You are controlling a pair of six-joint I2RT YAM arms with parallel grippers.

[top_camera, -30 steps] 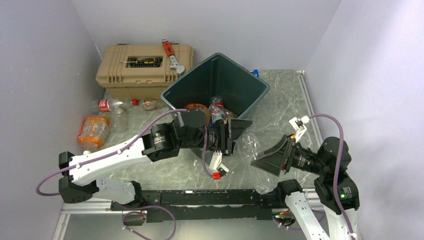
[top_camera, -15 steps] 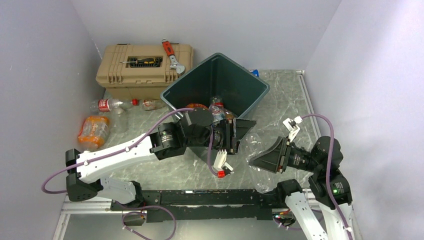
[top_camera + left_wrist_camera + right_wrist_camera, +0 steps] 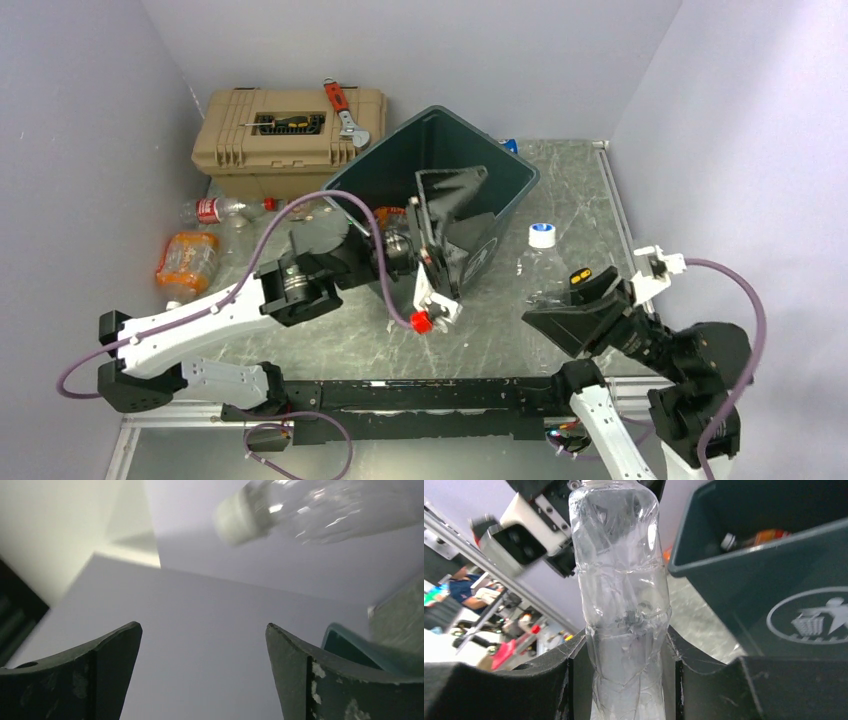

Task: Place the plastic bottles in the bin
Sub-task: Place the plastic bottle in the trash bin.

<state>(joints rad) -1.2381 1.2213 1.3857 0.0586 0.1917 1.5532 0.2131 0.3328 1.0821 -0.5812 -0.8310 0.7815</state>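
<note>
The right arm (image 3: 640, 335) is holding a clear bottle (image 3: 548, 270) upright near the right edge of the worktop (image 3: 330, 345). Its jaws are closed partway around the crumpled lower body and the white cap is pointing up. The base is not resting on the worktop.

The bin (image 3: 378, 148) is sitting toward the middle of the far edge, just left of that bottle, and is already holding several bottles. The left arm (image 3: 200, 315) is reaching over the bin's near rim. Its jaws are standing spread wide and gripping nothing. A blurred white-capped bottle is showing above them in the wrist view, apart from them.

The right side seems to be holding the bottle for the left gripper to take. The next move is probably calling for closing the left jaws on the bottle and then opening the right ones. The left arm is still over the bin's rim, so it likely needs to move to the bottle first. A red-labelled bottle (image 3: 210, 210) and an orange-labelled one (image 3: 185, 262) are lying by the left edge, not yet binned.
</note>
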